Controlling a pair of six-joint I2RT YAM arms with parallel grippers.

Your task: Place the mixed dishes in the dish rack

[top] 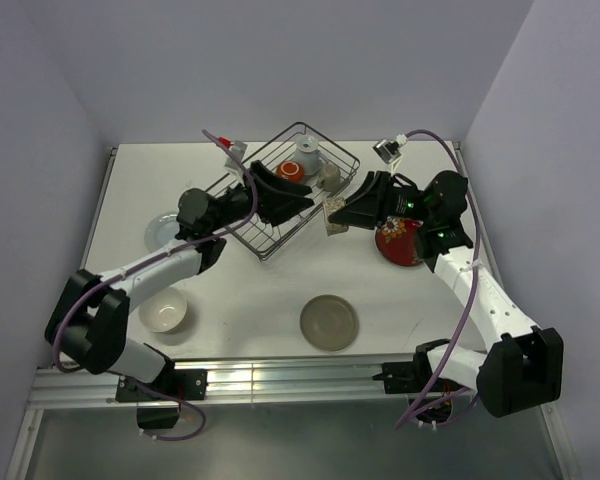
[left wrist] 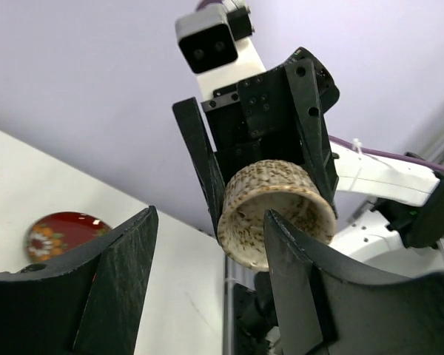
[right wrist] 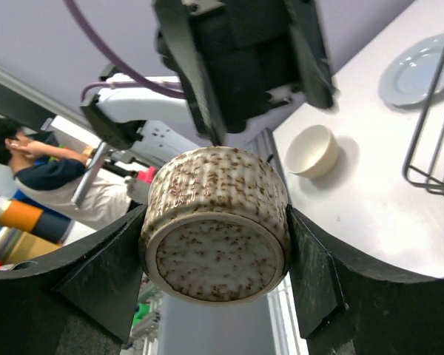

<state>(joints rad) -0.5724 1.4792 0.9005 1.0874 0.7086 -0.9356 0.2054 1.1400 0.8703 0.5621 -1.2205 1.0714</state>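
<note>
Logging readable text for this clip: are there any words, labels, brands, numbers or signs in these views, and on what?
None: no text can be read in any view.
The cup shows only brown speckles, no lettering.
The red plate shows only a flower pattern, no lettering.

Your dish rack (top: pixel 268 240) sits far-centre on the table (top: pixel 250 290). In it are a mug (top: pixel 290 171), a rear cup (top: pixel 307 155) behind it and a side cup (top: pixel 330 176) to its right. Just right of the rack, the held cup (right wrist: pixel 216 222) is between the right gripper (top: pixel 335 215) fingers. The left plate (top: pixel 163 230) lies left of the rack, the bowl (top: pixel 164 311) nearer you, the middle plate (top: pixel 329 322) front-centre, and the right plate (top: pixel 398 245) to the rack's right.
</note>
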